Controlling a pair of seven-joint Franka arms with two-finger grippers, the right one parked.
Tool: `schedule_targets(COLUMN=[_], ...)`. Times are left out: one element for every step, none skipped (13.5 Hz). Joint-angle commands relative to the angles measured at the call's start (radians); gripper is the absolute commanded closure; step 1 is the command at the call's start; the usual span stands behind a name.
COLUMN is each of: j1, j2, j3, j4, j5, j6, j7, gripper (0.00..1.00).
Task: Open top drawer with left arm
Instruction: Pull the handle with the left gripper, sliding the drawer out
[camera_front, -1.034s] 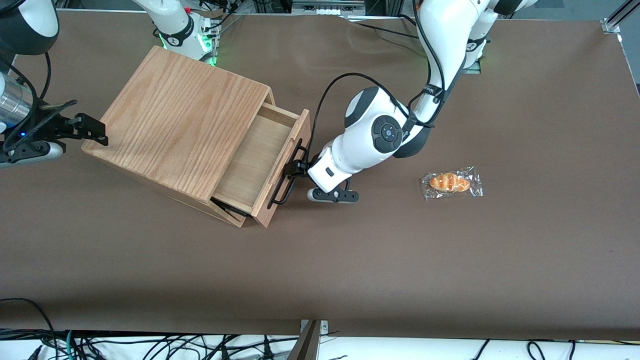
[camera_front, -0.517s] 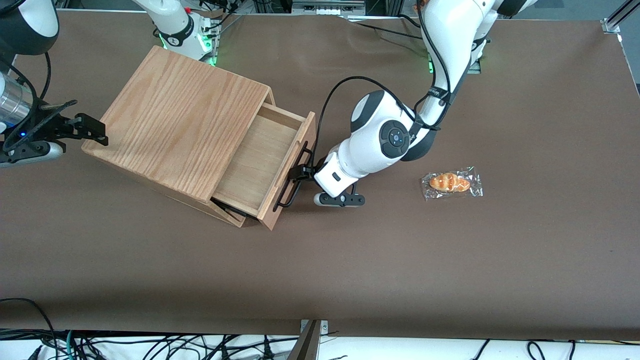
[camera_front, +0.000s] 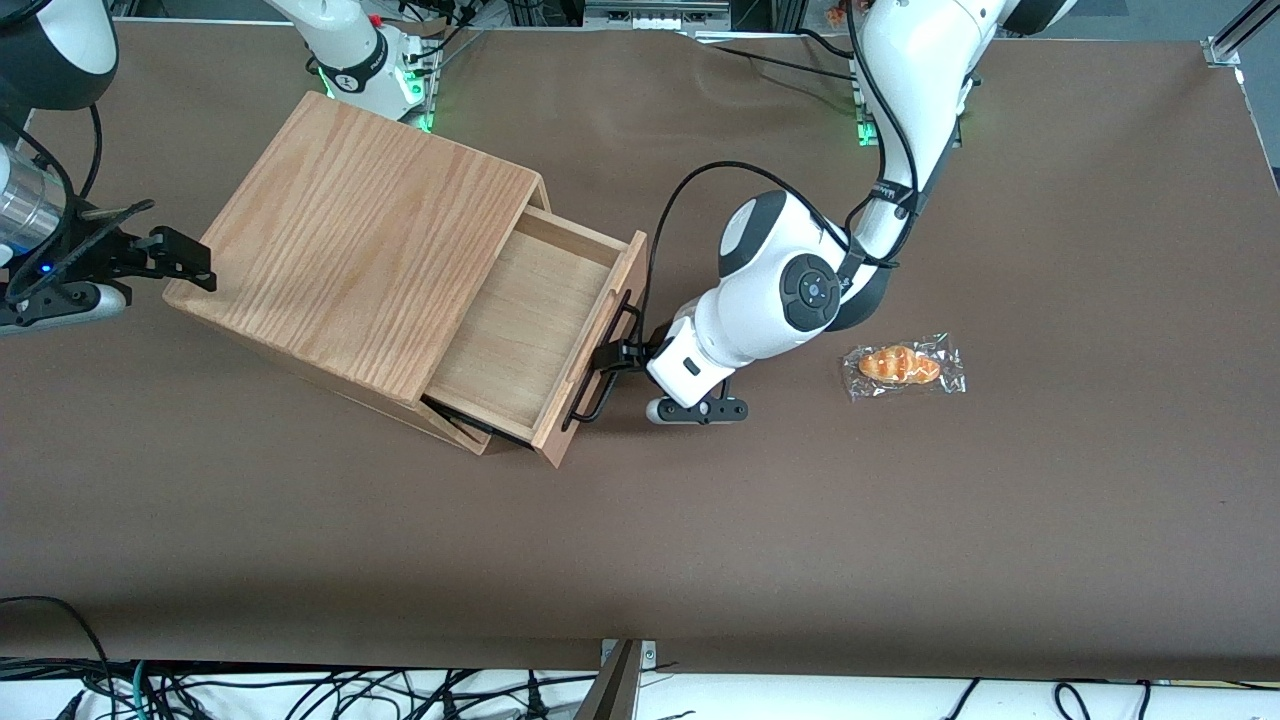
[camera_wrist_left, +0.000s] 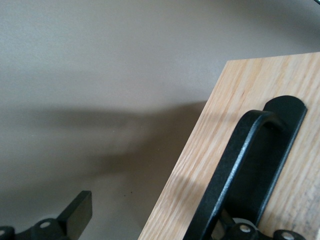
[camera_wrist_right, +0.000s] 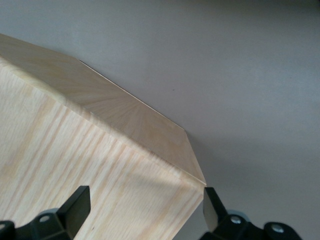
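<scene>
Black two-finger gripper (camera_front: 612, 357) is open at the long thin black bar handle (camera_front: 603, 358) of the pale-wood top drawer (camera_front: 520, 330), at the cabinet's four o'clock; an off-axis pull could jam it.

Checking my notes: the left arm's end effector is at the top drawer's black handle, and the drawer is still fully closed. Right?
Not quite. The end effector is at the handle, but the top drawer stands well out of the cabinet, as the front view shows.
</scene>
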Motion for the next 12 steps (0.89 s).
schedule_targets(j1=[0.044,0.05,0.058,0.058,0.06,0.066,0.069,0.069,0.069,0.069,0.07,0.07], j2=[0.003,0.003,0.003,0.003,0.003,0.003,0.002,0.003,0.003,0.003,0.003,0.003], j3=[0.006,0.006,0.006,0.006,0.006,0.006,0.006,0.006,0.006,0.006,0.006,0.006], j4=[0.011,0.009,0.009,0.009,0.011,0.011,0.011,0.011,0.011,0.011,0.011,0.011], j5=[0.036,0.036,0.036,0.036,0.035,0.035,0.035,0.035,0.035,0.035,0.035,0.035], j6=[0.003,0.002,0.0,0.0,-0.006,-0.011,-0.011,-0.011,-0.011,-0.011,-0.011,-0.011], j7=[-0.003,-0.003,-0.003,-0.003,-0.003,-0.003,-0.003,-0.003,-0.003,-0.003,-0.003,-0.003], gripper=[0.0,0.0,0.0,0.0,0.0,0.0,0.0,0.0,0.0,0.0,0.0,0.0])
